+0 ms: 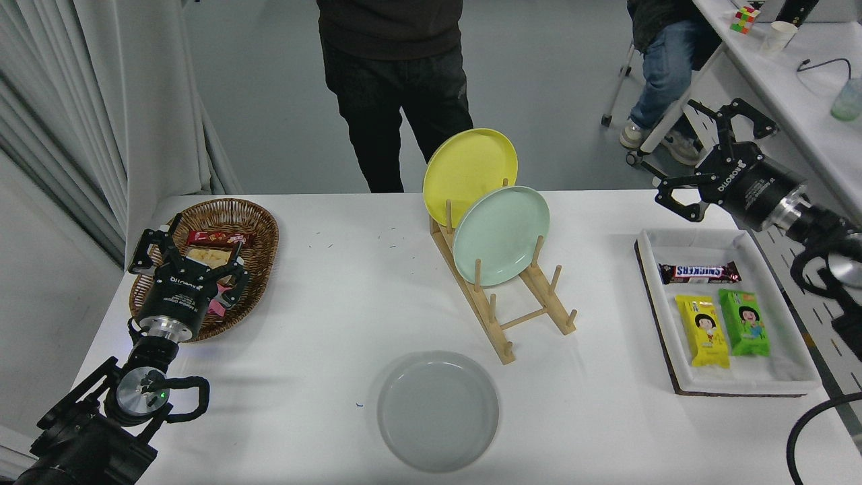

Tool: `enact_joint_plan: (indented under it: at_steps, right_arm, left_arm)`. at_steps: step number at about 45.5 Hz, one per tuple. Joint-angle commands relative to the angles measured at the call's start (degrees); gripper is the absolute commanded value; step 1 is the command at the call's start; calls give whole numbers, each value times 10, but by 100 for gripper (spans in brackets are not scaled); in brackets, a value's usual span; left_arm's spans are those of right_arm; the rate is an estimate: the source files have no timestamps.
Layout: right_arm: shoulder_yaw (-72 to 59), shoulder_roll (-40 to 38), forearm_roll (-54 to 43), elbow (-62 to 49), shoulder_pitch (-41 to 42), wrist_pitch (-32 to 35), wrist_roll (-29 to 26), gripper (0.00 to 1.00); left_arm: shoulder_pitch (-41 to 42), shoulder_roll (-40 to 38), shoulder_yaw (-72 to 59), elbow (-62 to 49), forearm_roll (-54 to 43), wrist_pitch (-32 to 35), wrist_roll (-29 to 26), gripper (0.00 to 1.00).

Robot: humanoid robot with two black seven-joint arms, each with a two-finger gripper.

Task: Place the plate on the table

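Note:
The light grey plate [438,409] lies flat on the white table [337,310] near the front edge, in front of the wooden rack. My right gripper [700,158] is open and empty, held in the air beyond the table's right far corner, above the white tray and far from the plate. My left gripper [188,252] is open and parked at the lower left over the wicker basket.
A wooden plate rack [508,303] holds a yellow plate [469,167] and a mint green plate [500,234]. A wicker basket [259,232] with snacks stands at the left, a white tray [724,380] with candy bars at the right. A person [394,74] stands at the far side.

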Motion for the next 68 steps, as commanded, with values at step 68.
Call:
enact_joint_plan:
  at_steps: [68]
  right_arm:
    - [171, 107, -81, 14, -184, -98, 160, 100]
  left_arm:
    - [0, 0, 0, 0, 0, 0, 0, 98]
